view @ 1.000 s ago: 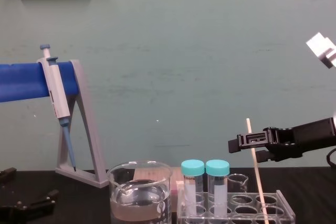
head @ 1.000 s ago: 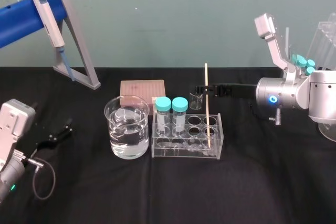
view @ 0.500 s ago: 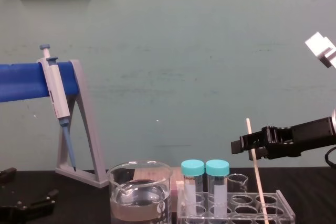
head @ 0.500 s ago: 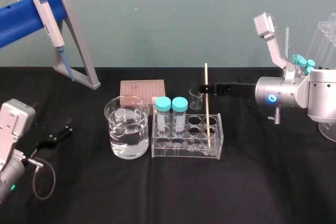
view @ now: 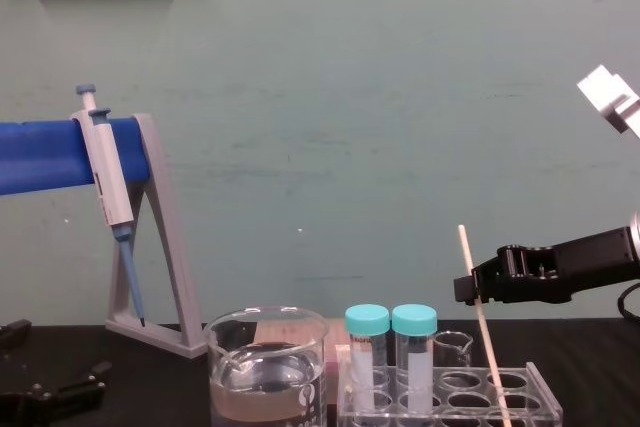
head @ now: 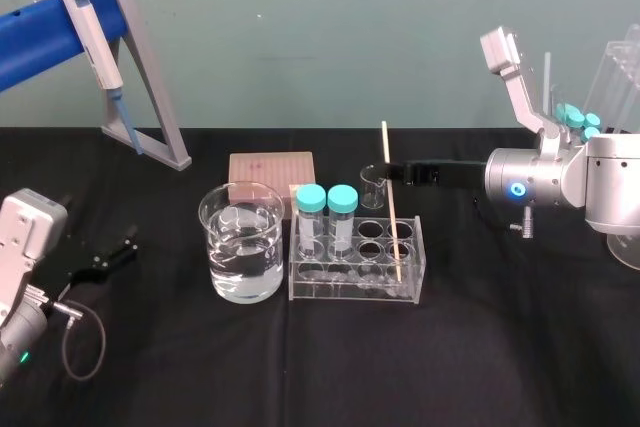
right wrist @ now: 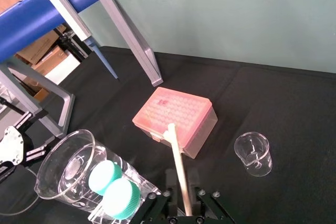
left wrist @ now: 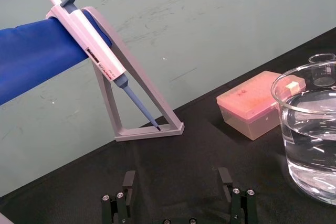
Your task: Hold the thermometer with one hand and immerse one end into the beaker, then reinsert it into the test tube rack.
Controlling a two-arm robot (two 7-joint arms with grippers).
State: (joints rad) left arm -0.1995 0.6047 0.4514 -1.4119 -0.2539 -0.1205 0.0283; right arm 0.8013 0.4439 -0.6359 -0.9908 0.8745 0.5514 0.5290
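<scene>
Thermometer [head: 391,215]: stands in a hole at the right end of the test tube rack [head: 352,293]. Its low end is down in the rack, not out yet.
Which way: its long way is almost straight up & down. The top tips a bit to the robot's left, toward the beaker [head: 241,247].
R gripper [head: 390,173]: comes in from the right. Its fingers pinch the thermometer up high, above the rack.
L gripper [left wrist: 176,178]: fingers spread wide, holds nothing, sits low by the table, far left.
Step now: prob. lifting the thermometer out.
How to do it well: pull up slow along the thermometer's own line, so it doesn't scrape the hole or tug the rack. Get the low end higher than the 2 capped tubes [head: 327,201] before going left to the beaker w/ water.
</scene>
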